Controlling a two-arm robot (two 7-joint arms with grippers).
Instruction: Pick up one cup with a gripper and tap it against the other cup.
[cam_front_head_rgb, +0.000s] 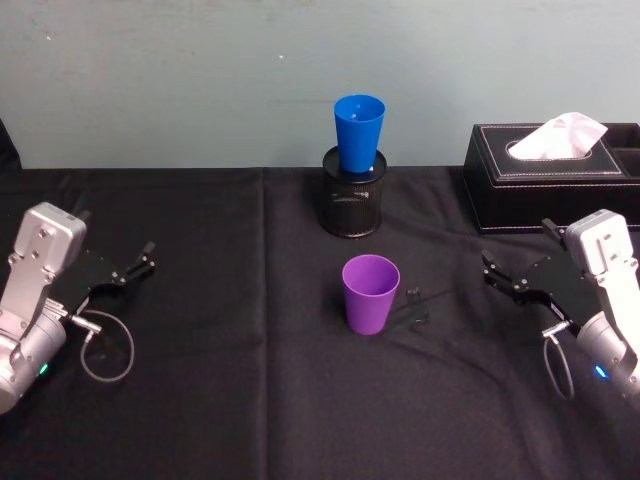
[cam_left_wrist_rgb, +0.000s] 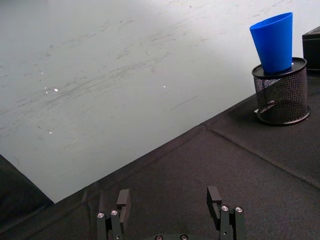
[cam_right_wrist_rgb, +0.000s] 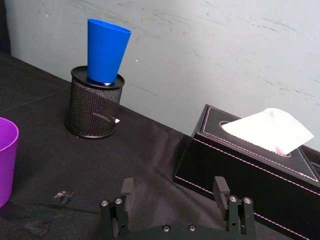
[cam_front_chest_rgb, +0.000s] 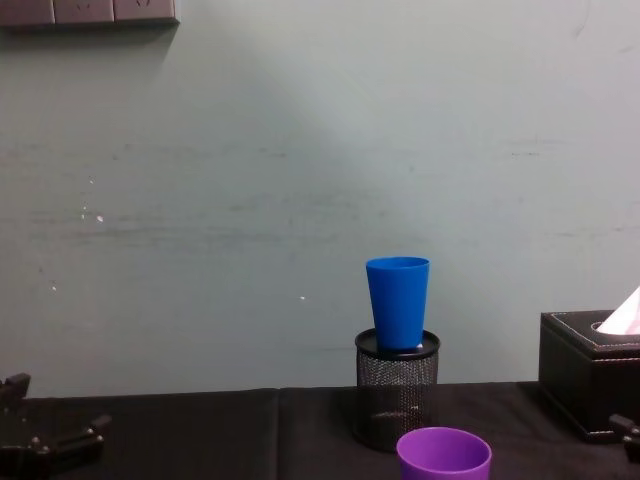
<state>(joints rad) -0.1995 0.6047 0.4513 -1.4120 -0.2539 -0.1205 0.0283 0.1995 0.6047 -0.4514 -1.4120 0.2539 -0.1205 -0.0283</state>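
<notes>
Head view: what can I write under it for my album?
Blue cup on mesh holder, purple cup in front, left gripper and right gripper open at the sides.
</notes>
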